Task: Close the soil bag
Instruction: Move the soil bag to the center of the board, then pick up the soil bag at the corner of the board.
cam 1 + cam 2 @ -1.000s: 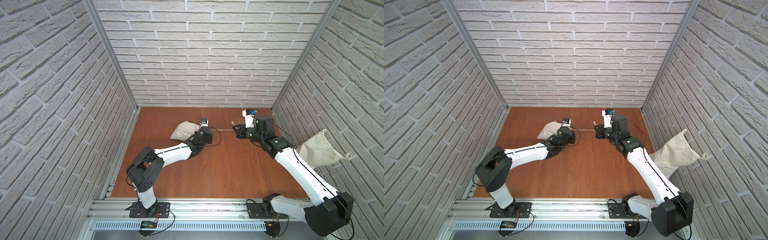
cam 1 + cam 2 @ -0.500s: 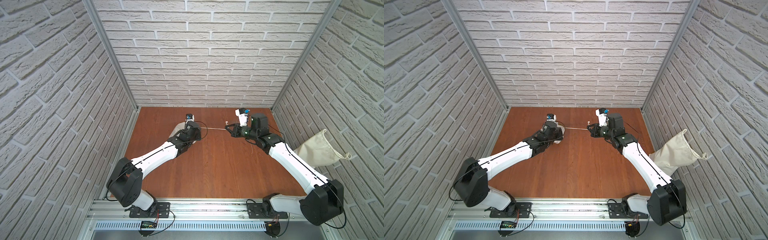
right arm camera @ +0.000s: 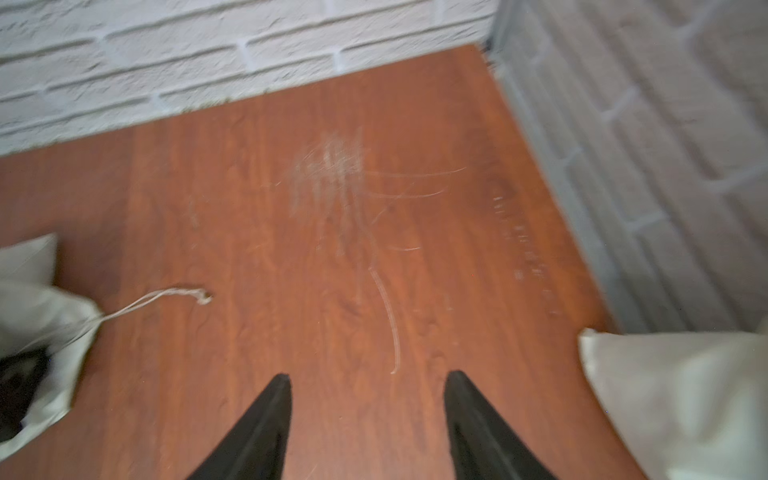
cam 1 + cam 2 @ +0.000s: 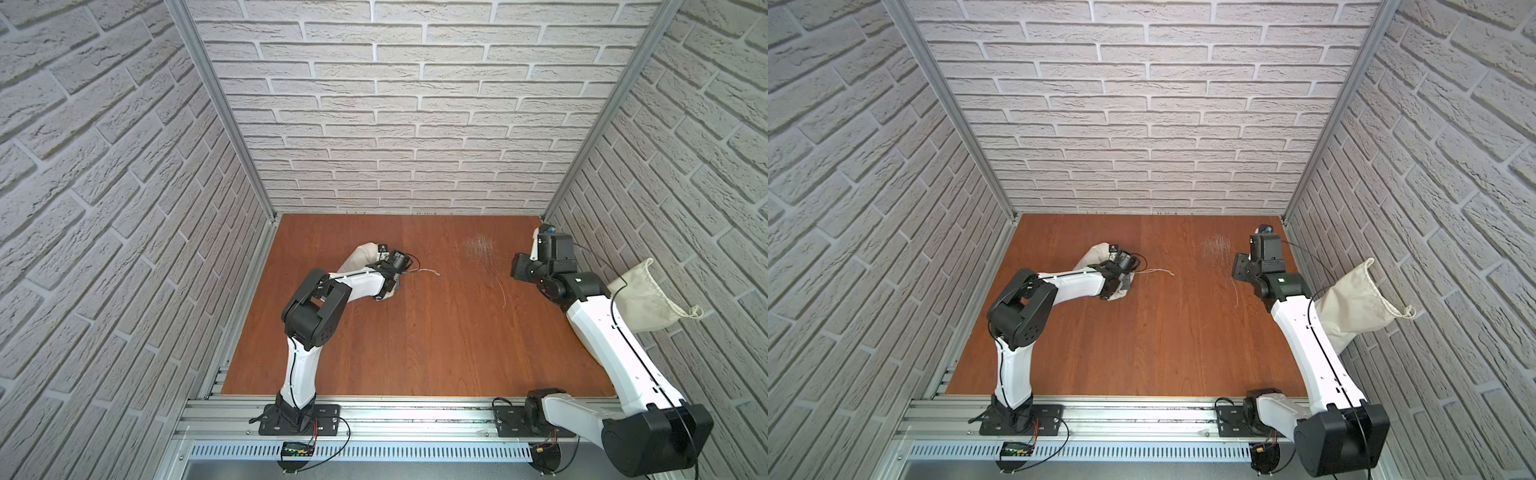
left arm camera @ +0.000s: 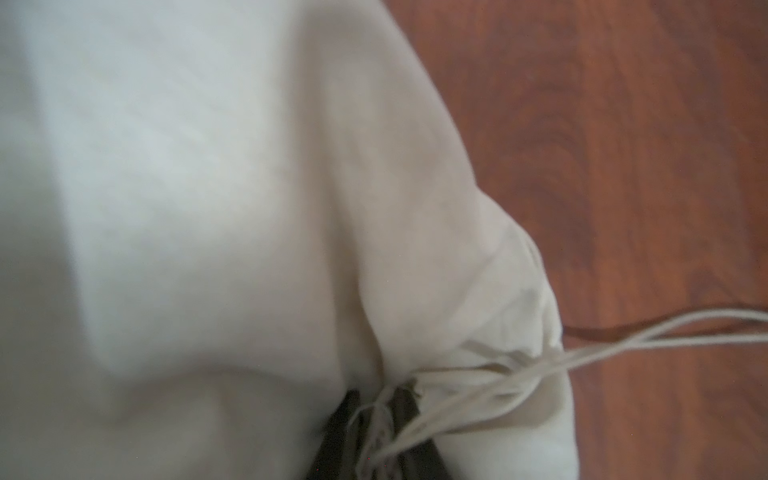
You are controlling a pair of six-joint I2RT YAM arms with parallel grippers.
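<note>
Now, closest to your side of the counter point(image 4: 415, 353), over on the right, a second sack point(image 4: 644, 299) of the same cream cloth sits against the side wall, just beside the right arm. Farther in, on the left half, you find the soil bag point(image 4: 361, 258) lying on the wood with its gathered mouth turned toward the middle of the counter. Your left tool point(image 4: 394, 286) is right at that mouth end, its wrist over the cloth. The left wrist view shows dark fingers point(image 5: 345, 428) at the puckered hem with strands of the cord point(image 5: 623, 334) running across them. The jaws are closed, pinching the gathered cloth and cord. From the mouth the cord trails rightward, its knotted end lying free on the wood. Your right tool point(image 3: 368, 376) hovers well apart from bag and cord, on the right side, jaws spread wide with only bare wood between them. Beyond it lie a scuffed patch point(image 4: 478, 247) and then the brick wall point(image 4: 395, 124).
</note>
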